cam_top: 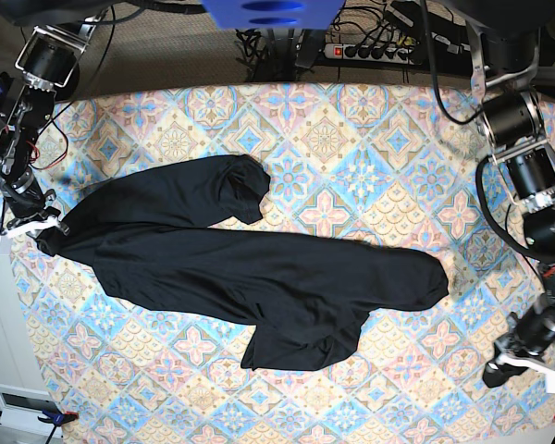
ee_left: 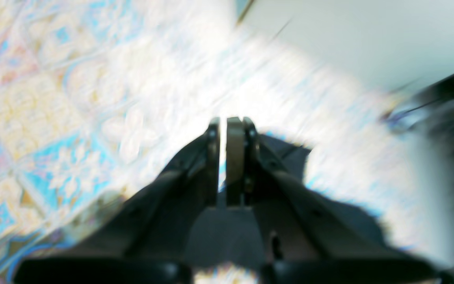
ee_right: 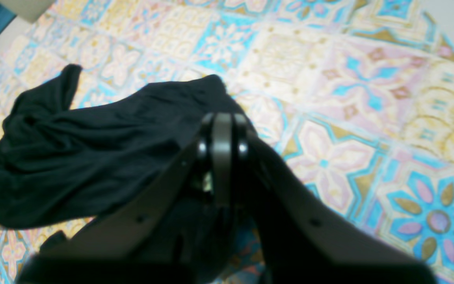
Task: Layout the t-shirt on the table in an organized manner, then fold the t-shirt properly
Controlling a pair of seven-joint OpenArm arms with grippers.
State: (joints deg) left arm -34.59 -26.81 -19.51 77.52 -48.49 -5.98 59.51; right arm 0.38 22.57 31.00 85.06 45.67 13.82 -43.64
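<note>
On the left side of the base view, the right gripper (cam_top: pixel 48 231) is held up above the table's edge. Its fingers are pressed together on one end of the t-shirt (cam_top: pixel 250 268). The right wrist view shows the same thing: the two fingers (ee_right: pixel 222 157) are tight together with black cloth caught between them, and the rest of the shirt (ee_right: pixel 73 157) trails away over the table (ee_right: pixel 329 98).

In the middle, the black t-shirt lies across the table (cam_top: pixel 351 148) in a long, pulled-out band. It runs from the right gripper toward the right side of the base view. It is not flat. One bunched part folds up near the top, and another lump hangs down toward the near edge. The cloth under it has blue, pink and cream tiles with flowers.

On the right side of the base view, the left gripper (cam_top: pixel 499 370) is near the table's corner, well apart from the shirt's end. The left wrist view is very blurry. There the fingers (ee_left: pixel 235 150) stand nearly together with only a thin gap, and nothing is seen between them. Some dark cloth (ee_left: pixel 290 157) lies just behind them.
</note>
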